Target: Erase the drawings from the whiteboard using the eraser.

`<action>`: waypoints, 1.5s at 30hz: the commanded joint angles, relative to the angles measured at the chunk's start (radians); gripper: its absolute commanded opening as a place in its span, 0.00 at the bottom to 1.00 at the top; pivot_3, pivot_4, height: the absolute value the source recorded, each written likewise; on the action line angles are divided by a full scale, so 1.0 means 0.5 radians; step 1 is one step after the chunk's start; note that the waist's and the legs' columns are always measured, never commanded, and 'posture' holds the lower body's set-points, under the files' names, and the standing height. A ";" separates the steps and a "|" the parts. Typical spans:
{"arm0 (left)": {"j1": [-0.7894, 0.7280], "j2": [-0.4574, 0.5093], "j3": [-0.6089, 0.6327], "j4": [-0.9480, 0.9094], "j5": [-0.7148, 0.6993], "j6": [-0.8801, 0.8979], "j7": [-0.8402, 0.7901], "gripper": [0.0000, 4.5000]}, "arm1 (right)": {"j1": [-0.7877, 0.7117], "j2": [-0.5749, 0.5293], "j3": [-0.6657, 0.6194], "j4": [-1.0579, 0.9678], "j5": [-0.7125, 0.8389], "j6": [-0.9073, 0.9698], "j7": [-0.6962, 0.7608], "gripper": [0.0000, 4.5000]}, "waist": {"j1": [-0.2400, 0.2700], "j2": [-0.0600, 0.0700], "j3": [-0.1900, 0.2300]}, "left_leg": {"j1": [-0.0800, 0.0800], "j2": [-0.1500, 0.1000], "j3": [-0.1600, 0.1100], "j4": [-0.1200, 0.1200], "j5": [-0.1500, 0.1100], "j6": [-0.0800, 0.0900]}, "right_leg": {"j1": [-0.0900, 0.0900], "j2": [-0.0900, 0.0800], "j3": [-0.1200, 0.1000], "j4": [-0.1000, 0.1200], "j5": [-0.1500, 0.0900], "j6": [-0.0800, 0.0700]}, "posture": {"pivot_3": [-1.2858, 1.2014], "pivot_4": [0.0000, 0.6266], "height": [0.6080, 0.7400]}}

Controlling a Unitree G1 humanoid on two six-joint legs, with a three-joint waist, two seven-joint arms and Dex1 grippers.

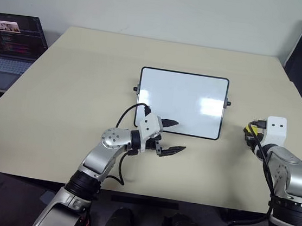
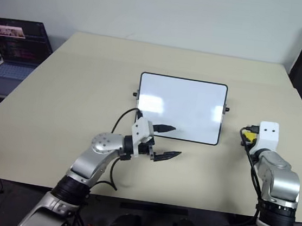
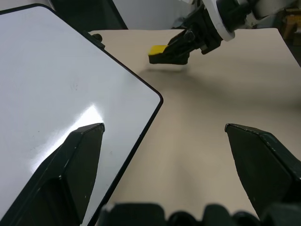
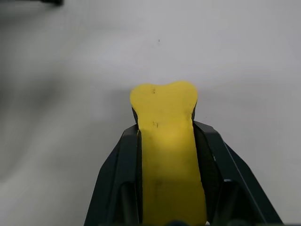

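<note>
Holding the eraser beside a clean whiteboard

My right gripper (image 4: 165,141) is clamped tight on the yellow eraser (image 4: 165,141), its 2 black fingers pinching the block's sides, above the beige table (image 1: 78,83) just off the board's right edge. My left gripper (image 1: 172,135) stands wide apart with nothing in it, 1 finger over the whiteboard's near left corner, the other over the table. The whiteboard (image 1: 182,100) stands at the table's middle, its surface white, no red digits visible. A laptop (image 1: 8,45) sits far left.

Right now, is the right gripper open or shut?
Shut. The right gripper has its two black fingers pressed against both sides of the yellow eraser, squeezing it narrow between them.
</note>
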 commanded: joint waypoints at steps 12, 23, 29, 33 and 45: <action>-0.050 -0.009 0.033 -0.020 -0.007 -0.037 -0.003 1.00 | -0.098 -0.013 -0.409 0.298 0.331 0.034 0.020 0.40 | 0.001 0.000 0.000 | 0.000 0.000 0.001 0.000 0.000 0.000 | 0.000 0.000 0.000 0.000 0.000 0.000 | 0.52 0.24 1.00; -0.048 -0.009 0.031 -0.026 -0.009 -0.030 -0.001 1.00 | -0.071 -0.001 -0.440 0.294 0.442 0.068 -0.015 0.99 | 0.000 0.001 0.000 | 0.000 0.000 0.001 0.000 0.000 0.000 | 0.001 0.000 0.001 0.000 0.000 0.000 | 0.52 0.24 1.00; -0.044 -0.006 0.034 -0.030 -0.010 -0.030 0.001 1.00 | -0.080 -0.010 -0.418 0.311 0.426 0.048 -0.042 0.99 | 0.000 0.001 0.000 | 0.000 0.000 0.001 0.000 0.000 0.000 | 0.001 0.000 0.001 0.000 0.000 0.000 | 0.52 0.24 1.00; -0.042 0.005 0.043 -0.032 -0.010 -0.030 0.000 1.00 | -0.073 -0.023 -0.408 0.298 0.414 0.038 -0.051 0.99 | 0.000 0.001 0.000 | 0.000 0.000 0.001 0.000 0.000 0.000 | 0.001 0.000 0.001 0.000 0.000 0.000 | 0.52 0.24 1.00; -0.090 0.112 0.273 0.008 -0.046 0.004 0.070 1.00 | -0.040 -0.138 -0.230 0.056 0.253 -0.195 -0.088 0.99 | -0.002 0.002 0.000 | 0.000 0.000 0.002 0.000 0.000 0.000 | -0.001 0.001 0.001 0.000 0.000 0.000 | 0.52 0.24 1.00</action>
